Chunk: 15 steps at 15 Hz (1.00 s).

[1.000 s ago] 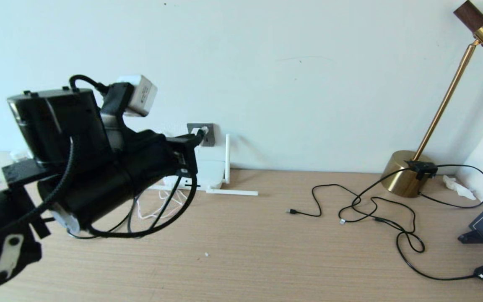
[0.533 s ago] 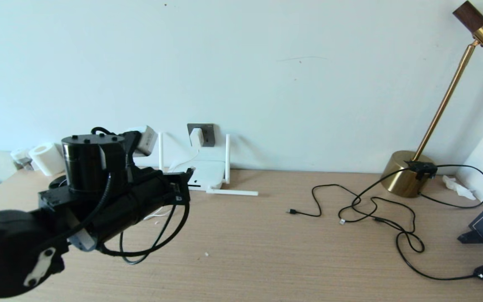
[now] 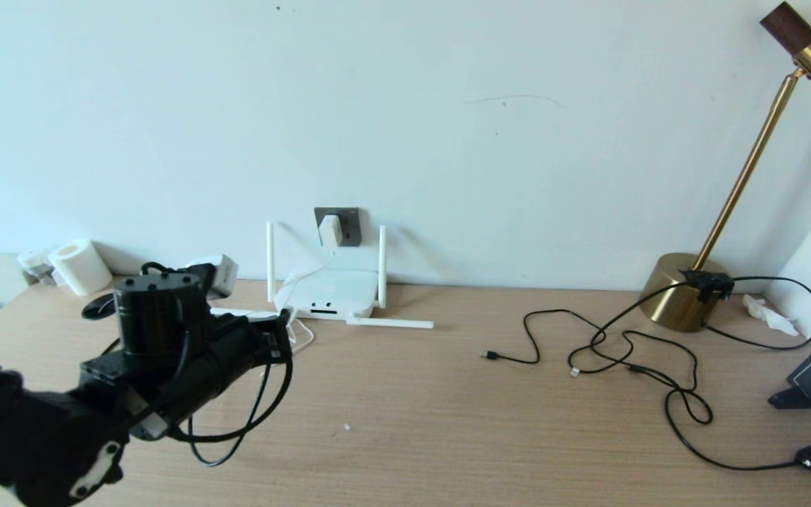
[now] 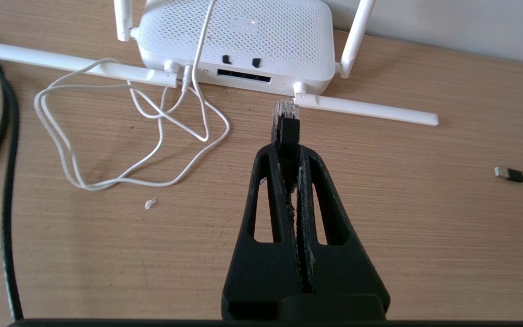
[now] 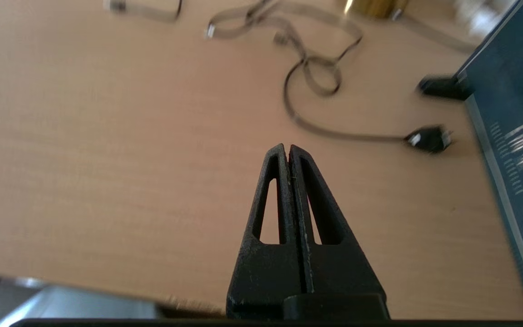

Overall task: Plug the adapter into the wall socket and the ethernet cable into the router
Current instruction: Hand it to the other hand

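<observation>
Jaws of the left gripper [image 4: 287, 150] clamp the ethernet cable [image 4: 285, 119], its clear plug just short of the router [image 4: 239, 41].

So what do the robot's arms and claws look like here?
Left arm: matte black cylindrical segments, looped black cables, a white camera module. Both the left claw and right claw are black tapered plastic fingers with slot cutouts and whitish scuffs along the inner edges.

Plain pale wall [image 3: 490, 127], light wood-grain tabletop [image 3: 448, 422], brass lamp [image 3: 687, 289] at the right, daylight
</observation>
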Motion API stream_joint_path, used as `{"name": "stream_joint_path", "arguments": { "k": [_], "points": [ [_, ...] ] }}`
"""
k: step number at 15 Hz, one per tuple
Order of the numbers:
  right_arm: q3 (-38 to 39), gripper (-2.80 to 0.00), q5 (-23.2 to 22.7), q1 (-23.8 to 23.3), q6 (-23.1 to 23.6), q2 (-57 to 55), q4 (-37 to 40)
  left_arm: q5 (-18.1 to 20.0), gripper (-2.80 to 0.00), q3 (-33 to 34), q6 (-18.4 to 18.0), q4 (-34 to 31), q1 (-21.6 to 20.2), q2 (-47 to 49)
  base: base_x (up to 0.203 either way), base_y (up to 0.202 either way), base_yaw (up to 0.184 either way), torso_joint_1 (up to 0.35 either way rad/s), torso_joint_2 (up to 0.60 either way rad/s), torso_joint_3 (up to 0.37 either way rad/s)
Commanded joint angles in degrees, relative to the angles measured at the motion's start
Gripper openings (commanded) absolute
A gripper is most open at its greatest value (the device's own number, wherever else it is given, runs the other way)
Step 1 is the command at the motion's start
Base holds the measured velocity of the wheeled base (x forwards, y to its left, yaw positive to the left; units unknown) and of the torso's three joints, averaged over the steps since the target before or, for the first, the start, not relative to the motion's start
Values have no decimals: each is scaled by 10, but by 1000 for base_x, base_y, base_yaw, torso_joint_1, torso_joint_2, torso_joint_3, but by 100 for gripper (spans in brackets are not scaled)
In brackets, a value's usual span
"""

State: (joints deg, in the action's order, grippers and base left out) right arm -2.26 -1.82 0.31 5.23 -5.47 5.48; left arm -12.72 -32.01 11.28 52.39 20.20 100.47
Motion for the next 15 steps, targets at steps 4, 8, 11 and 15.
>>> {"name": "stream_joint_path", "arguments": {
  "k": [4, 8, 11, 15],
  "points": [
    [2, -280, 1, 1, -12, 54, -7, -9, -280, 51, -21, 113, -2, 81, 0, 0, 0, 0, 0, 0],
    [2, -280, 2, 1, -14, 54, -7, -21, -280, 61, -42, 206, -2, 131, 0, 0, 0, 0, 0, 0],
    [2, -280, 2, 1, -19, 54, -7, 0, -280, 73, -42, 241, -3, 157, 0, 0, 0, 0, 0, 0],
    [2, -280, 2, 1, -19, 54, -7, 10, -280, 65, -44, 242, -8, 178, 0, 0, 0, 0, 0, 0]
  ]
}}
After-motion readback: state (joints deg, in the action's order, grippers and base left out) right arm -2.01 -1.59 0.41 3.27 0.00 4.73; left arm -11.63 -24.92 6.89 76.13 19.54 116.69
